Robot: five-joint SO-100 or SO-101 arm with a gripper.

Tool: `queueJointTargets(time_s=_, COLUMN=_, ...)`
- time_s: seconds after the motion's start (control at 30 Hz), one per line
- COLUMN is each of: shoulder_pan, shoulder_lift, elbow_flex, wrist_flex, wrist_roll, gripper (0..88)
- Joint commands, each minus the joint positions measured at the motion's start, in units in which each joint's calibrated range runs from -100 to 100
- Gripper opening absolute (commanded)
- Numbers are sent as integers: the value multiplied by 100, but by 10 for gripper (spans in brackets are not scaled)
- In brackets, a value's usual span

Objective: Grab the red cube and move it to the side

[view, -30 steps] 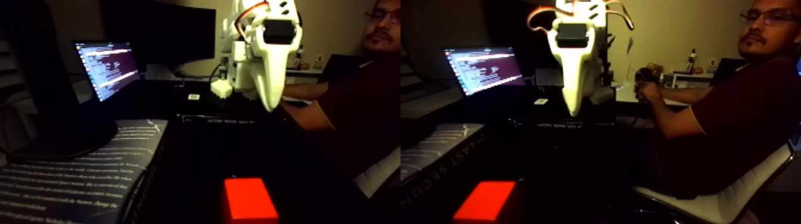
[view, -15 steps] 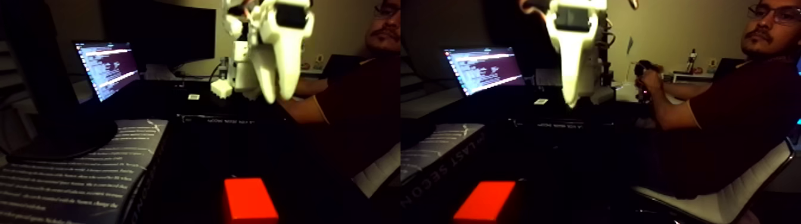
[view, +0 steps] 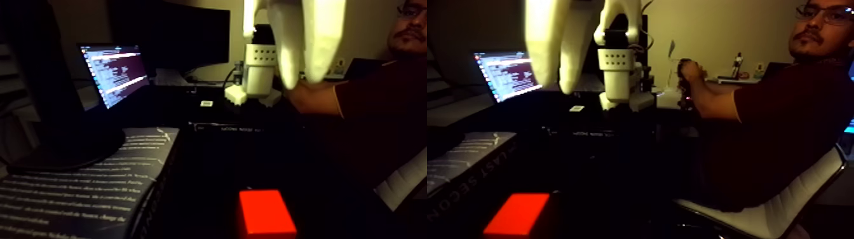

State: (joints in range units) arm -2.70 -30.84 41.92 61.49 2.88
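The red cube (view: pixel 267 213) glows on the dark table at the bottom centre of the left half of the fixed view, and the same red cube (view: pixel 516 214) shows in the right half. My white gripper (view: pixel 305 81) hangs high above it near the top edge, large and blurred, fingertips pointing down. In the right half the gripper (view: pixel 554 86) sits up and to the right of the cube. Its two fingers lie side by side with just a thin dark line between them and nothing held. A wide stretch of dark table separates gripper and cube.
A thick book (view: pixel 82 184) lies at the left beside a lit laptop (view: pixel 114 71) and a dark monitor (view: pixel 171 35). The arm's white base (view: pixel 619 76) stands at the back. A person (view: pixel 781 121) sits on a white chair at the right, hand on a controller.
The gripper has risen and swung toward the camera, growing larger and shifting sideways. The cube has not moved. The person's arm has shifted slightly.
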Motion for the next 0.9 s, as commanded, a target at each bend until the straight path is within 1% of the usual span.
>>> queueJointTargets(time_s=0.0, shoulder_pan=62, shoulder_lift=554, elbow_flex=-596, wrist_flex=254, wrist_roll=27, gripper=215)
queueJointTargets(time_s=0.2, shoulder_pan=329, shoulder_lift=1218, elbow_flex=-1086, wrist_flex=287, wrist_roll=27, gripper=278)
queueJointTargets(time_s=0.3, shoulder_pan=403, shoulder_lift=1512, elbow_flex=-1104, wrist_flex=287, wrist_roll=27, gripper=338)
queueJointTargets(time_s=0.37, shoulder_pan=403, shoulder_lift=1714, elbow_flex=-1095, wrist_flex=279, wrist_roll=27, gripper=361)
queueJointTargets(time_s=0.67, shoulder_pan=453, shoulder_lift=2294, elbow_flex=-1276, wrist_flex=51, wrist_roll=-32, gripper=362)
queueJointTargets(time_s=0.87, shoulder_pan=362, shoulder_lift=2613, elbow_flex=-1612, wrist_flex=59, wrist_roll=-162, gripper=361)
